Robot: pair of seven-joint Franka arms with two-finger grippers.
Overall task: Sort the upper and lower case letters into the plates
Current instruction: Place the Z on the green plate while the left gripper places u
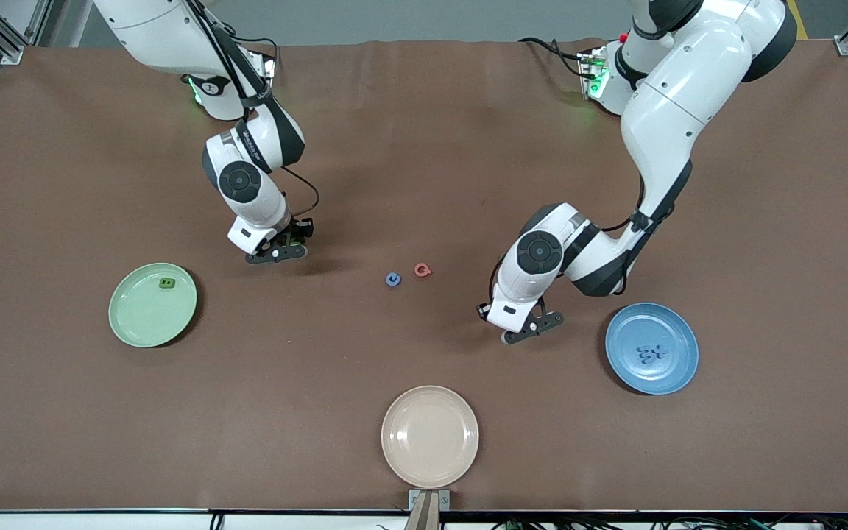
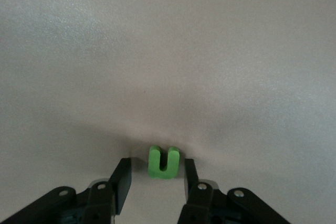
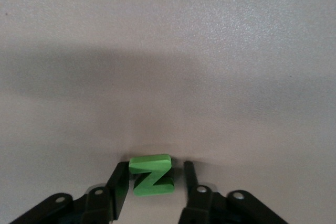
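Note:
My left gripper [image 2: 156, 176] is down at the table with a green letter U [image 2: 164, 162] between its fingers. The jaws are narrowed but a gap shows on each side. My right gripper [image 3: 153, 178] straddles a green letter Z [image 3: 151, 174]; one finger is against it and the other stands apart. From the front, the left gripper [image 1: 533, 329] is beside the blue plate [image 1: 634, 327], which holds blue letters [image 1: 652, 354]. The right gripper [image 1: 277, 254] is near the pale green plate [image 1: 146, 316], which holds one dark green letter [image 1: 167, 283]. The U and Z are hidden in the front view.
A small blue letter [image 1: 393, 279] and a red letter [image 1: 422, 270] lie on the brown table between the two grippers. A beige plate [image 1: 430, 436] sits near the table's front edge, nearer to the front camera than those letters.

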